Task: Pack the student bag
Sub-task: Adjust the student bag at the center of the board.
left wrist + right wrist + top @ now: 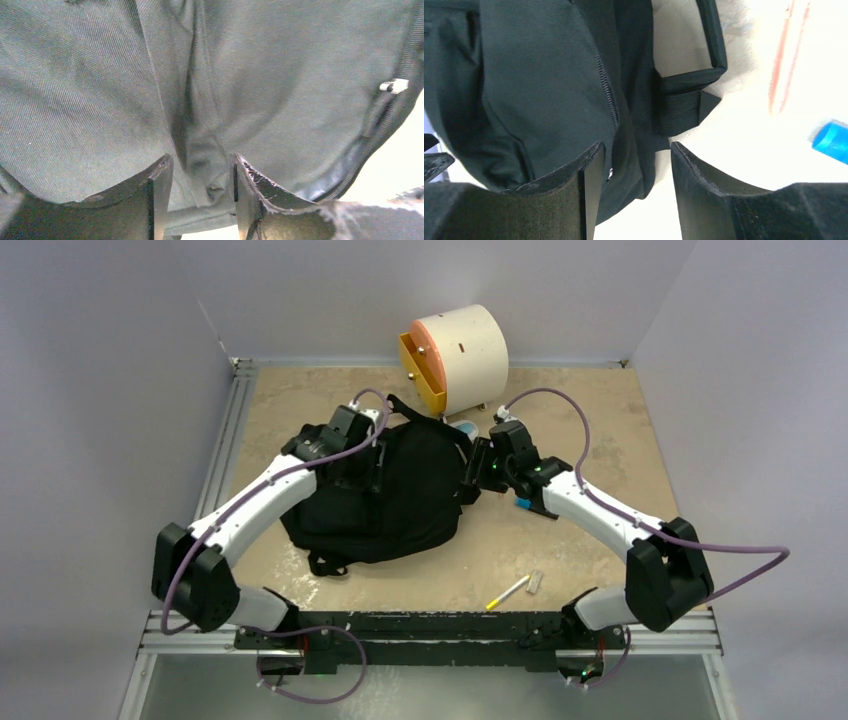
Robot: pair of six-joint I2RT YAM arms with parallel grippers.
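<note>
The student bag [400, 490], a soft black backpack, lies flat in the middle of the table between both arms. My left gripper [375, 468] is moving above its left upper side. In the left wrist view the fingers stand apart above a loose fold of the bag's fabric [200, 125], so the left gripper [202, 160] is open. My right gripper [478, 468] is at the bag's right edge. Its jaws straddle the hem of the bag [539, 85] beside the zipper [606, 90], with bare table showing in the gap, so the right gripper [636, 145] is open. A black strap loop [704, 70] lies just beyond.
A cream cylindrical drawer box [462, 355] with an orange-yellow front stands behind the bag. A small blue item [522, 504] lies under the right wrist. A yellow-tipped pen [508, 592] and a small pale piece [535, 581] lie near the front edge.
</note>
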